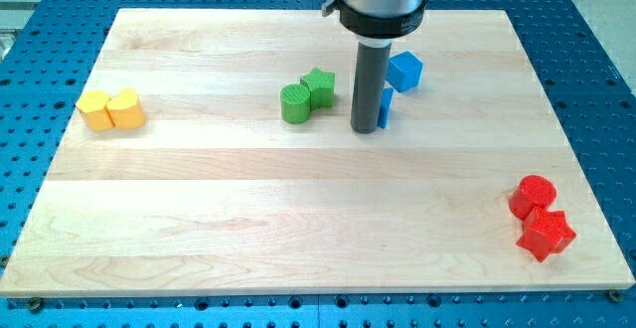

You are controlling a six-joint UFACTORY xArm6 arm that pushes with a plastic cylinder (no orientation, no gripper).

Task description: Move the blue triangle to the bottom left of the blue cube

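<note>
Two blue pieces sit near the worktop's (199, 199) top middle: the blue cube (404, 71) and, just below-left, the blue triangle (385, 108), mostly hidden behind my tip (365, 128), which touches it. Two green blocks (304, 95), two yellow blocks (111, 109) and two red blocks (540, 219) lie elsewhere; as a plain rod, this end effector grasps nothing.

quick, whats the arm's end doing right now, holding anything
No jaws on this arm, so nothing is held. My tip rests on the board, touching or nearly touching the left side of the blue triangle, just below-left of the blue cube.
</note>
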